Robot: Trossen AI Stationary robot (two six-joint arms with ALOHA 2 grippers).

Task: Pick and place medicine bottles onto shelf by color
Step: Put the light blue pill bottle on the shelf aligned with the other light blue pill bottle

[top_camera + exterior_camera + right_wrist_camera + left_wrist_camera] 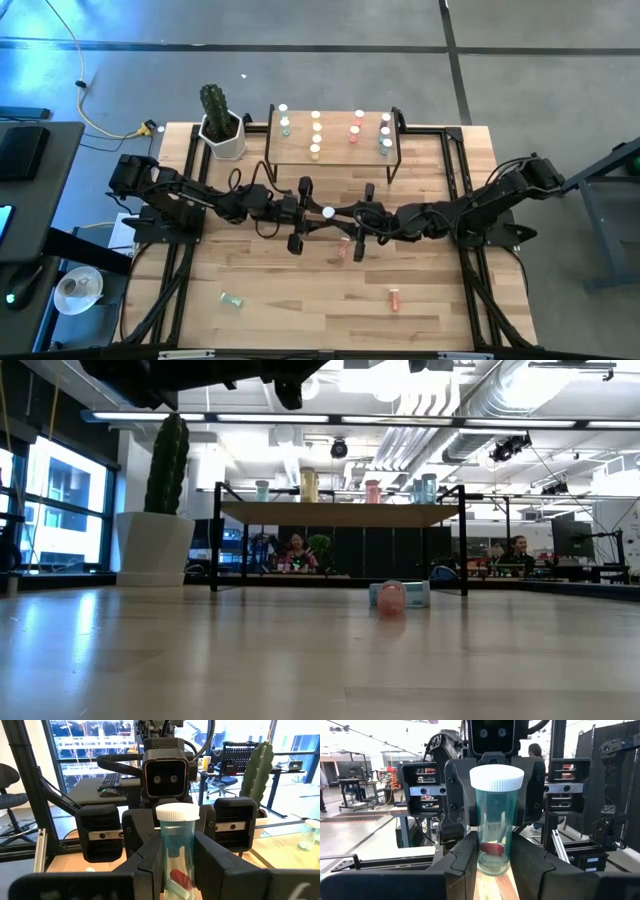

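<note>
Teal bottle (496, 825) (white-capped, upright) gripped by both closed end effectors, left (303, 212) and right (358, 220), arms outstretched mid-table.

Bright, even overhead light filled the room, with ceiling strip lights (420, 422) glowing in the low view and daylight from windows (95, 745) behind. The near table (300, 670) lay blurred and glossy there. Soft, faint shadows fell beneath the arms in the high view.

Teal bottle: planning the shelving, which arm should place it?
Left. The left gripper and right gripper both clasp the teal bottle, but the shelf's teal bottles stand at the left arm's end.
</note>
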